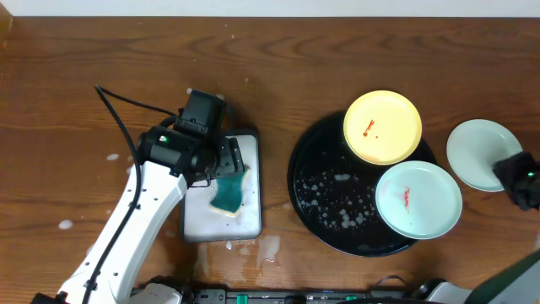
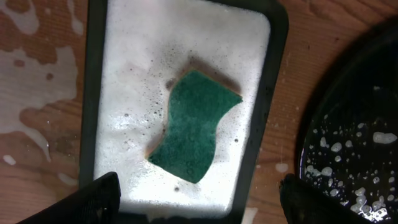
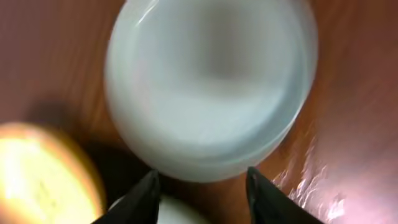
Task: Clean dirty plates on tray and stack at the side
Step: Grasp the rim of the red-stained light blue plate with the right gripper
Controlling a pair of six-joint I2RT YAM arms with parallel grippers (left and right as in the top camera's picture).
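Note:
The round black tray (image 1: pixel 314 181) holds a pale yellow plate (image 1: pixel 382 127) and a mint-green plate (image 1: pixel 418 200), both with red smears. A second mint-green plate (image 1: pixel 474 152) lies on the table to the right of the tray, with no smear showing. My right gripper (image 1: pixel 516 176) is open and empty at that plate's right edge. The blurred right wrist view shows the plate (image 3: pixel 211 87) just beyond the open fingers (image 3: pixel 202 193), and the yellow plate (image 3: pixel 37 174) at the left. My left gripper (image 2: pixel 199 202) is open above the green sponge (image 2: pixel 194 126).
The sponge lies in foam in a white, black-rimmed sponge tray (image 1: pixel 202 221) left of the black tray. Foam flecks cover the black tray's floor (image 2: pixel 348 155). Water and foam patches lie on the wooden table (image 1: pixel 268 247) around the sponge tray.

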